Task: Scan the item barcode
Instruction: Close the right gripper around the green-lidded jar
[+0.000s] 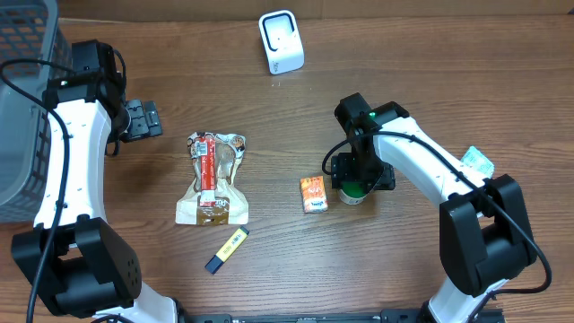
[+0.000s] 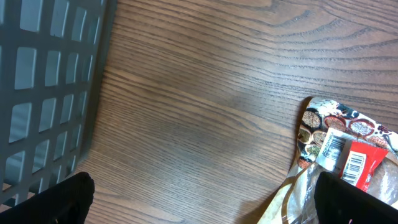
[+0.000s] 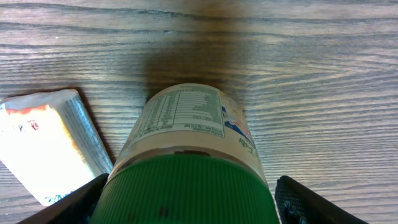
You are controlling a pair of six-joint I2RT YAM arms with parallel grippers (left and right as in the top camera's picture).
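Observation:
A jar with a green lid [image 1: 353, 192] and a pale printed label [image 3: 186, 118] stands upright on the table. My right gripper [image 1: 359, 170] hangs over it, its jaws straddling the lid [image 3: 186, 193]. The right finger [image 3: 311, 202] stands apart from the lid, while the left finger [image 3: 68, 208] is close against it, so the gripper is open. The white barcode scanner [image 1: 281, 41] stands at the far middle of the table. At the left, beside the basket, my left gripper [image 1: 143, 119] is wide open over bare wood [image 2: 199, 205].
An orange packet [image 1: 314, 193] lies just left of the jar. Between the arms lies a clear snack bag [image 1: 213, 178] with barcode stickers [image 2: 339, 149]. A yellow and blue stick [image 1: 226, 250] lies nearer the front. A grey basket [image 1: 22, 99] fills the left edge. A small teal packet [image 1: 478, 161] lies far right.

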